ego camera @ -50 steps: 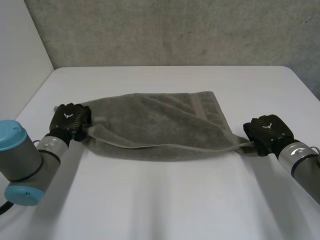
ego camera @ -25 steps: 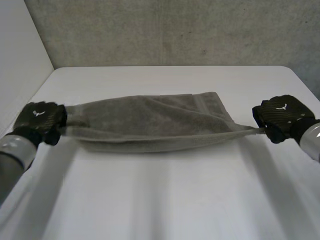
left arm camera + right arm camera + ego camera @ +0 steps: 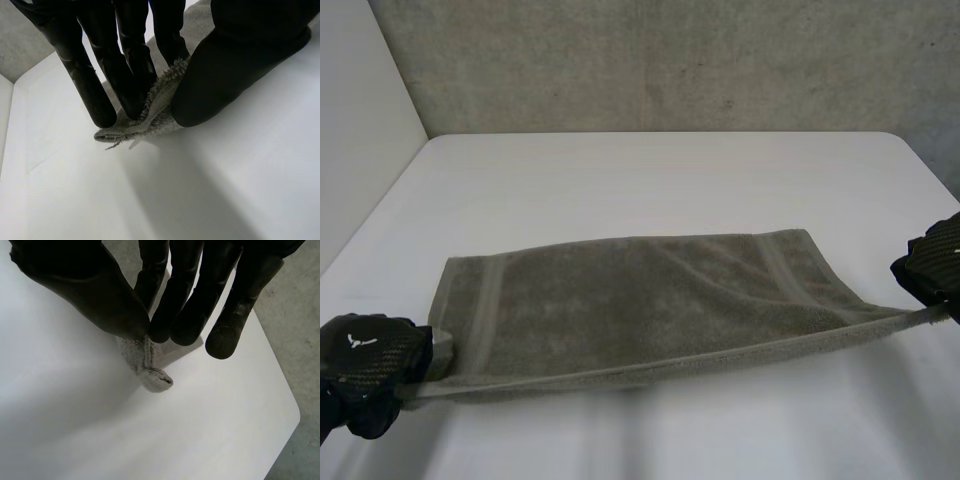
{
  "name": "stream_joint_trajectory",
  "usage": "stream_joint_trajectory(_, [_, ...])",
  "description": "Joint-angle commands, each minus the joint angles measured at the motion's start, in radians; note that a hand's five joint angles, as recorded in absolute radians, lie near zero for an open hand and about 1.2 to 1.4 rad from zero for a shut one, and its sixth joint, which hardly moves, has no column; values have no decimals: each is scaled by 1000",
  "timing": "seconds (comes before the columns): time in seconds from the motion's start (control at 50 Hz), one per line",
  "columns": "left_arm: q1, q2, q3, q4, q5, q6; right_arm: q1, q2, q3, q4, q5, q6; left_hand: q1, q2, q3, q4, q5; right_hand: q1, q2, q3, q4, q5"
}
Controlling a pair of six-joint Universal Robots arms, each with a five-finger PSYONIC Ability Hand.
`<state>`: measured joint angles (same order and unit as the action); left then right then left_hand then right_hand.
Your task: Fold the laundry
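A grey-green towel (image 3: 640,300) hangs stretched between my two hands above the white table (image 3: 650,170), its near edge pulled taut and its far part sagging onto the table. My left hand (image 3: 365,365) is shut on the towel's near left corner (image 3: 135,127), which is pinched between thumb and fingers (image 3: 127,60). My right hand (image 3: 932,265) is shut on the near right corner (image 3: 152,367), which pokes out below the thumb and fingertips (image 3: 185,315).
A grey wall (image 3: 670,60) runs behind the table's far edge, and a white wall (image 3: 360,110) stands at the left. The table's rounded right corner (image 3: 292,415) lies close beyond my right hand.
Both hands have moved apart and toward the near side with the towel's corners. The bunched towel has spread out into a wide taut sheet.
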<state>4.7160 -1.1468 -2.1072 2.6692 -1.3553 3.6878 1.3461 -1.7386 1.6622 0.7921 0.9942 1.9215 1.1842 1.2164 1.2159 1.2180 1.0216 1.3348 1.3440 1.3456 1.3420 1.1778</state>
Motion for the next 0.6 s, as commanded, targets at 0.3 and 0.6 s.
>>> stream_joint_trajectory(0.3, [-71, -690, 332, 357, -2, -64, 277, 598, -356, -220, 72, 269, 212, 180, 180, 178, 200, 61, 52, 51, 54, 44])
stream_joint_trajectory(0.6, [-137, -1113, 858, 376, -79, -253, 390, 913, -710, -541, 225, 513, 212, 180, 180, 178, 200, 61, 52, 51, 54, 44])
